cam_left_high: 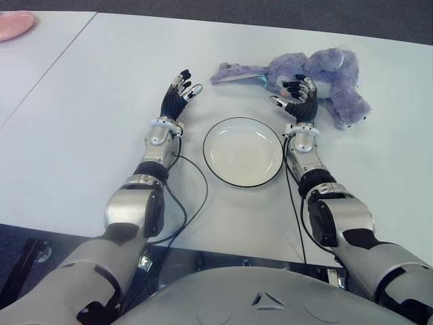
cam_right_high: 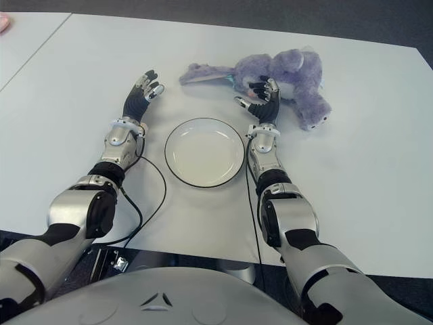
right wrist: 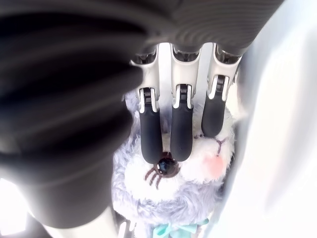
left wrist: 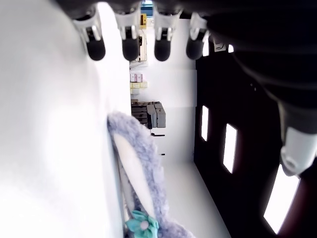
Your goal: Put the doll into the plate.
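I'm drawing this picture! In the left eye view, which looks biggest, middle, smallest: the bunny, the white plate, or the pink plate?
1. Bunny, sprawled widest.
2. White plate, a bit smaller.
3. Pink plate, smallest, but it's farther away and cut off by the picture's edge, so its real size is unsure.

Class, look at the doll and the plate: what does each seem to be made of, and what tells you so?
Doll: soft plush fabric, judging by its fuzzy lilac pile. Plate: probably glazed ceramic or enamel, smooth, cream, with a thin dark rim.
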You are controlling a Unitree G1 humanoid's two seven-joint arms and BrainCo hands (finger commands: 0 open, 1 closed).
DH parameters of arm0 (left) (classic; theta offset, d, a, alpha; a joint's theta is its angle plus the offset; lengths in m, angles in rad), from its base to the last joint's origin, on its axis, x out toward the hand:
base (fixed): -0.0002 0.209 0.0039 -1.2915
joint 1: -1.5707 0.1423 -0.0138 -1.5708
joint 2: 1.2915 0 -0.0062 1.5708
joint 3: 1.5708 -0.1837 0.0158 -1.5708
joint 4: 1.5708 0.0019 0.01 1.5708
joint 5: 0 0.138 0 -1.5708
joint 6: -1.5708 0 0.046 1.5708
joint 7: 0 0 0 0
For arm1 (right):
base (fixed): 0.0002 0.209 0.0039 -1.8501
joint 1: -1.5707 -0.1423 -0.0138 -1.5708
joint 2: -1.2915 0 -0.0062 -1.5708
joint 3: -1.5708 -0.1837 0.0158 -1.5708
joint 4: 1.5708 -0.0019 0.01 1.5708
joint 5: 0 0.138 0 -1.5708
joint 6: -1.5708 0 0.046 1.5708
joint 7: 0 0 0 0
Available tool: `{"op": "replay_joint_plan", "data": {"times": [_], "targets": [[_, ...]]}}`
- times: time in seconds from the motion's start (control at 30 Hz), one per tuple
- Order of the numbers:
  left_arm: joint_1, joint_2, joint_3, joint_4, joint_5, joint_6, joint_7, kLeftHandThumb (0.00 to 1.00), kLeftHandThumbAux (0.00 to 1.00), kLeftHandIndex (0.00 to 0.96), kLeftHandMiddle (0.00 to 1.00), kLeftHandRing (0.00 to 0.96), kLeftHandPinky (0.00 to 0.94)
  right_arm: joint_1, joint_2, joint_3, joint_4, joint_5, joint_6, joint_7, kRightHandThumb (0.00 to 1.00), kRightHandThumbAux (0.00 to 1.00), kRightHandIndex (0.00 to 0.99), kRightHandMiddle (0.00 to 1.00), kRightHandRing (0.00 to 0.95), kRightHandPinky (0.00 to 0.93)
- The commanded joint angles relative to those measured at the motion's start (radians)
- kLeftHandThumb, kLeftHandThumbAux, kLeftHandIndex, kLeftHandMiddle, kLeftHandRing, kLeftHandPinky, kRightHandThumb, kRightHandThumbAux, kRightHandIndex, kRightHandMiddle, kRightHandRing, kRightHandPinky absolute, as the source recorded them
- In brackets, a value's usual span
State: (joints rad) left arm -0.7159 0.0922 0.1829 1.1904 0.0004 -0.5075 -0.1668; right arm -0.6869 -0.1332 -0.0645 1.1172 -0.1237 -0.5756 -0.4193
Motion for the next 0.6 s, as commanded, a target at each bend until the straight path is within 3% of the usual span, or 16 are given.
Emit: {"op": "replay_joint_plan", "data": {"times": [0.03, 0.6], "targets": [[0.227, -0.045, 0.001, 0.157, 0.011, 0.153, 0.03, 0.0, 0.542, 0.005, 0.064, 0.016, 0.0, 0.316, 0.091, 0.032, 0.15, -0.032, -0.072, -0.005, 0.0, 0.879, 0.167, 0.206, 0.203, 0.202], [0.224, -0.047, -0.001, 0.157, 0.013, 0.153, 0.038, 0.0, 0.543, 0.008, 0.062, 0.014, 0.0, 0.261, 0.081, 0.045, 0.078, -0.045, -0.183, -0.043, 0.0, 0.783, 0.082, 0.112, 0.11, 0.117]]}}
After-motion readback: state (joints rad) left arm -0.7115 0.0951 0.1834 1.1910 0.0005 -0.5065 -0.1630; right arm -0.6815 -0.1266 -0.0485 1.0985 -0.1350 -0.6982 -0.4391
